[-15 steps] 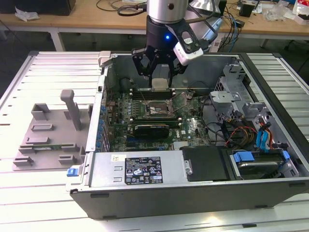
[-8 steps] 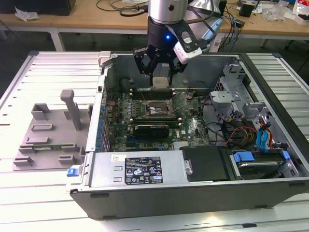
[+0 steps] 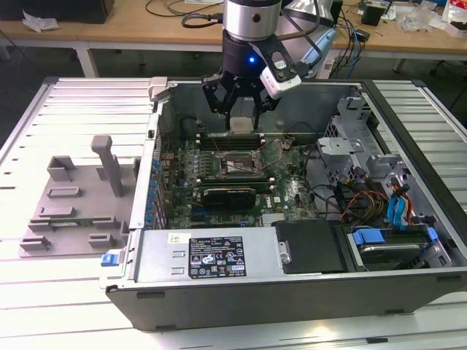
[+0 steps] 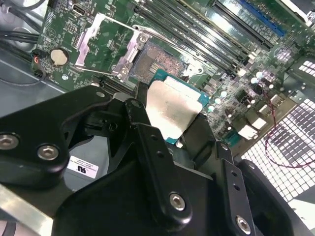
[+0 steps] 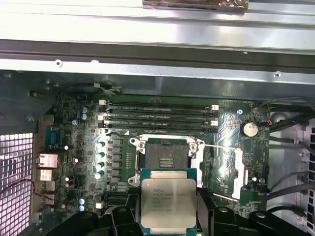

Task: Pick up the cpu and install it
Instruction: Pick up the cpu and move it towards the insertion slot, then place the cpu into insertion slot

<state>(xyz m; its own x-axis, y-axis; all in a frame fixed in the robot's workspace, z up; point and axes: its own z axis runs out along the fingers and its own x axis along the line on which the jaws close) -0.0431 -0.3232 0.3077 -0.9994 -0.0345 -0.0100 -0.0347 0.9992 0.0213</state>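
The cpu (image 5: 168, 201), a flat square chip with a pale metal top and a teal edge, sits clamped between my black fingers (image 4: 142, 120). My gripper (image 3: 239, 120) is shut on it and hangs inside the open computer case (image 3: 292, 306), over the motherboard's far part. The open socket (image 5: 166, 157) with its raised metal frame lies just beyond the chip in the first wrist view. In the second wrist view the cpu (image 4: 172, 109) hovers apart from the socket (image 4: 156, 64). In the exterior view the socket (image 3: 235, 164) lies below and slightly nearer than the gripper.
Memory sticks (image 5: 157, 114) run beside the socket. A long black card (image 3: 230, 195) lies across the board. A power supply (image 3: 219, 255) and drive bays (image 3: 394, 240) fill the near side. Loose cables (image 3: 357, 200) hang at the exterior view's right. A grey fixture (image 3: 73, 197) stands outside the case.
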